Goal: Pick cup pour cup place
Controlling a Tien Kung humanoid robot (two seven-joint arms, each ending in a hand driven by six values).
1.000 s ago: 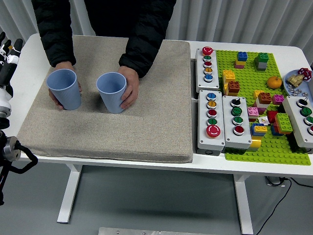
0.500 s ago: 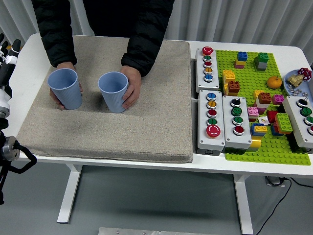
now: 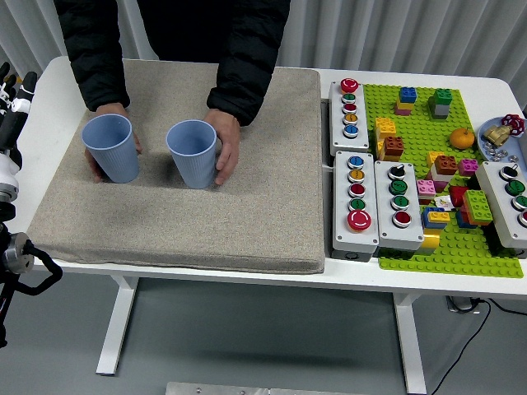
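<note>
1. The robot's left hand (image 3: 11, 103) shows only at the picture's left edge, beside the table; whether its fingers are spread or curled cannot be told. It touches neither cup and stays clear of the mat. The right hand is out of view.
2. Two blue ribbed cups stand upright on the beige mat (image 3: 247, 206), side by side with a gap between them: the left cup (image 3: 111, 148) nearer the robot's hand, the right cup (image 3: 193, 154) further toward the mat's middle.
3. A person in a black jacket stands at the mat's far side. One hand (image 3: 99, 152) wraps round the left cup from behind, the other hand (image 3: 226, 148) grips the right cup on its right side, fingers along the wall.
4. The mat covers the left part of the white table (image 3: 412, 276). Just right of the mat lie grey button boxes (image 3: 356, 202) with coloured buttons.
5. Right of those boxes lies a green baseplate (image 3: 461, 255) carrying toy bricks and an orange ball (image 3: 463, 137).
6. Behind the mat hangs a pale curtain (image 3: 395, 33); below it, a grey floor.
</note>
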